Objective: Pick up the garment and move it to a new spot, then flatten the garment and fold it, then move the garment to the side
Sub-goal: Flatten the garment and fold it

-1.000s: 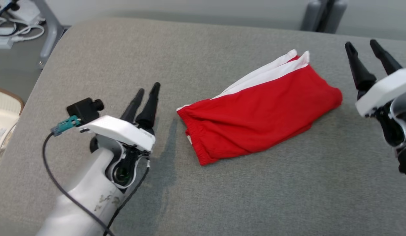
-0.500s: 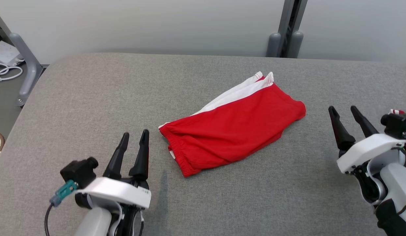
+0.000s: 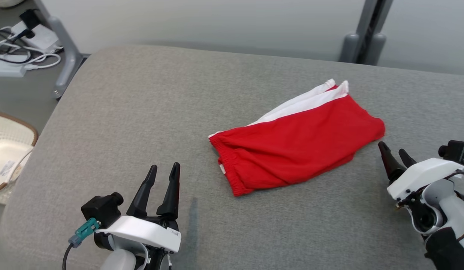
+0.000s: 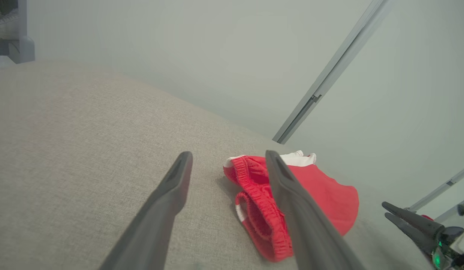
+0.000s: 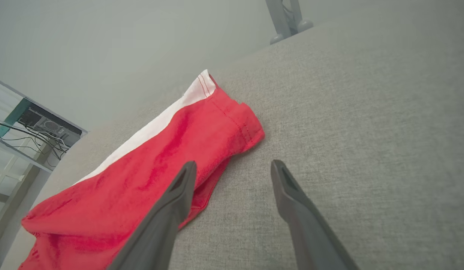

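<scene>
closest to me, the left pincer (image 3: 165, 165) hangs over the near left of the grey counter (image 3: 142, 112). it is released, its two dark fingers spread with nothing between them. seen along its own fingers, it points towards the waistband end of the shorts (image 4: 322, 187), near them but apart.

on the near right, the right pincer (image 3: 391, 147) is released and empty too, its tips just beside the hem corner of the shorts (image 3: 295, 150). in its wrist view one finger crosses the red fabric and the other lies over bare counter. i cannot tell whether it touches the fabric.

the shorts lie folded about mid-counter, set on a slant. they are red with a white stripe along the far edge. the gathered waistband faces the left pincer and the leg hems point to the far right.

beyond them the counter curves off at its far edge, with a pale wall (image 3: 217, 22) behind and a grey post (image 3: 363, 41) standing against it. down on the floor to the left sit a pale basket (image 3: 7, 150) and, further back, a tangle of cables (image 3: 14, 56).
</scene>
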Available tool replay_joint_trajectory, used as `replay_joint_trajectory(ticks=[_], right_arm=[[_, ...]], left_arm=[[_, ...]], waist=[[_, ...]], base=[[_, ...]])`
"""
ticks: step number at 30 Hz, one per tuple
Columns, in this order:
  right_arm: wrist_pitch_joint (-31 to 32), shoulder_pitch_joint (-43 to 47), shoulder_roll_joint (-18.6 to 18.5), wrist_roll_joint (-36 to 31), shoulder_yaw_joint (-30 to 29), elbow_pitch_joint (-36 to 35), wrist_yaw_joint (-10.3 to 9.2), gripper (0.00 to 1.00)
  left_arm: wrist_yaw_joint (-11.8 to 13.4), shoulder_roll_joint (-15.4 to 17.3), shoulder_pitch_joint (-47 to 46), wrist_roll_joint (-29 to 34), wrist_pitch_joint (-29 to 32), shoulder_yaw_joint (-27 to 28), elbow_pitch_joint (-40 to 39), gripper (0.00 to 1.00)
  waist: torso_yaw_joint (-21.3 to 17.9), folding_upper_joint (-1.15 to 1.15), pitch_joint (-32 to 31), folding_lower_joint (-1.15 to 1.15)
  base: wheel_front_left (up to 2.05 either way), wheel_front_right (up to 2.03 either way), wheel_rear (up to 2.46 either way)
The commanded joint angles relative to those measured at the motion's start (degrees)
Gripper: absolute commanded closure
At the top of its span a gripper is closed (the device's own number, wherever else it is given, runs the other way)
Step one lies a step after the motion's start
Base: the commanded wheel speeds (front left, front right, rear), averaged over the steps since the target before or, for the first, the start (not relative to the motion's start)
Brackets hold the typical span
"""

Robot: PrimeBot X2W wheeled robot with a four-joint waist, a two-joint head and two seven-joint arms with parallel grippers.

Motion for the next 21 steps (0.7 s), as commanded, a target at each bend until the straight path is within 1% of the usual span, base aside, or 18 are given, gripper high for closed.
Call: replay_joint_trajectory(ticks=[1,2,4,5,9,12,17,21], right_arm=[[1.8,-1.3,0.0,2.1,-1.2,1.3,0.0,0.0],[3.0,-1.7,0.1,3.3,-1.9,2.2,0.0,0.0],[5.0,-2.6,-0.8,4.7,-3.1,4.2,0.0,0.0],[5.0,-2.6,-0.8,4.7,-3.1,4.2,0.0,0.0],[8.0,-5.1,-2.4,5.7,-4.0,8.1,0.0,0.0],[9.3,-6.6,-3.4,5.1,-3.9,11.0,0.0,0.0],[11.8,-9.3,-3.8,5.5,-3.8,13.6,-0.01,0.0],[13.9,-10.8,-3.6,5.9,-3.3,15.0,-0.01,0.0]], left_arm=[[-0.4,0.1,-0.8,0.3,-0.2,-0.1,0.1,0.0],[-0.4,0.1,-0.9,0.2,-0.2,-0.2,0.1,0.0],[-0.4,0.1,-1.1,-0.5,-0.2,-0.7,-0.1,0.0],[-0.4,0.1,-1.1,-0.5,-0.2,-0.7,-0.1,0.0],[-0.4,0.1,-1.6,-2.0,-0.2,-1.9,-0.5,0.0],[-0.4,0.1,-1.7,-2.8,-0.2,-2.3,-0.7,0.0],[-0.1,0.1,-1.8,-3.7,-0.2,-3.1,-1.1,0.0],[0.2,0.1,-1.9,-4.3,-0.2,-3.3,-1.4,0.0]], waist=[[2.2,0.0,1.2,0.0],[2.9,0.0,1.6,0.0],[4.3,0.0,2.4,0.0],[4.3,0.0,2.4,0.0],[7.3,0.0,4.0,0.0],[9.3,0.0,4.9,0.0],[11.8,0.0,6.0,0.0],[13.0,0.0,6.4,0.0]], base=[[0.0,0.0,0.0],[0.0,0.0,0.0],[0.0,0.0,0.0],[0.0,0.0,0.0],[0.0,0.0,0.0],[0.0,0.0,0.0],[0.0,0.0,0.0],[0.0,0.0,0.0]])
